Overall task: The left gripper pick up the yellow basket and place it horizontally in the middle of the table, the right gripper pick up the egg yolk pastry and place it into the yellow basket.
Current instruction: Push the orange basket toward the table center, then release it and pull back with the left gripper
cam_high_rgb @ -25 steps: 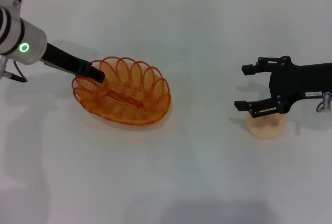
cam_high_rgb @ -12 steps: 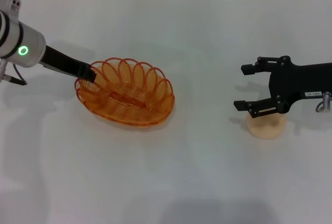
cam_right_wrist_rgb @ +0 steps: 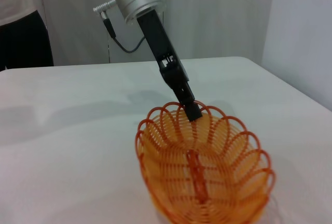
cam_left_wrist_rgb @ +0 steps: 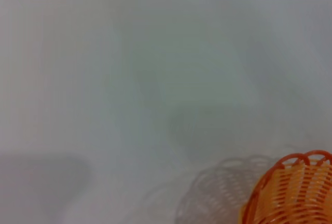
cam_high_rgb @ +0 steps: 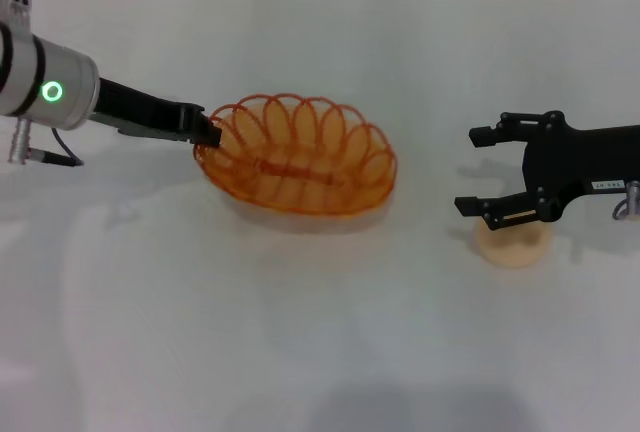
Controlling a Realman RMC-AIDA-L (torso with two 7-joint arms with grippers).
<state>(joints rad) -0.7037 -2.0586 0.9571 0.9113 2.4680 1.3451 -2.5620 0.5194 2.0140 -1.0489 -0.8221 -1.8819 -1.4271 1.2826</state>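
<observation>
Right now the black two-fingered left gripper point(cam_high_rgb: 207, 136) is clamped on the rim of the oval orange-yellow wire basket point(cam_high_rgb: 297, 167), mid-table toward the far edge, so lowering and release come next. Nearer the right edge, the black right gripper point(cam_high_rgb: 483, 172) hovers, fingers apart, over the pale round egg yolk pastry point(cam_high_rgb: 510, 243).

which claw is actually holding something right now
The left claw: it's clamped on the yellow basket rim. The right claw hangs open over the egg yolk pastry, gripping nothing.
</observation>
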